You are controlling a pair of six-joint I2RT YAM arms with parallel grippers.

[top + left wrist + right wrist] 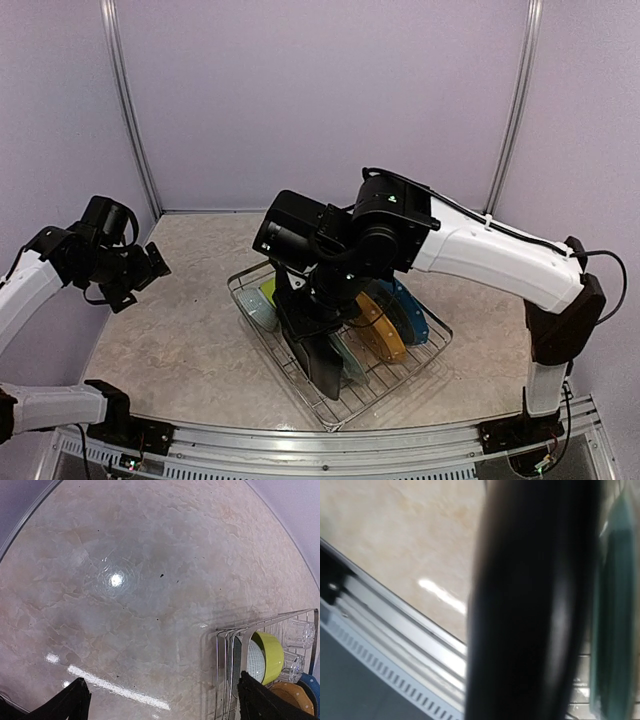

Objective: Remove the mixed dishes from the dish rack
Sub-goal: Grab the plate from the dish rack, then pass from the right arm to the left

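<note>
We've got our right gripper [300,318] clamped on the top edge of the black square plate [325,365], which stands in the dish rack [420,345] below it. The teal plate [352,355] is just beside, the orange-dotted plate [385,330] beyond, with rack wire all round. Well off to the side, our left gripper [148,268] hangs wide open over bare table [180,340].

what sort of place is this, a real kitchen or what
Probably a robot test cell, not a kitchen: bare lilac walls, a marble-look table with an aluminium rail along its near edge, and a wire dish rack.
</note>
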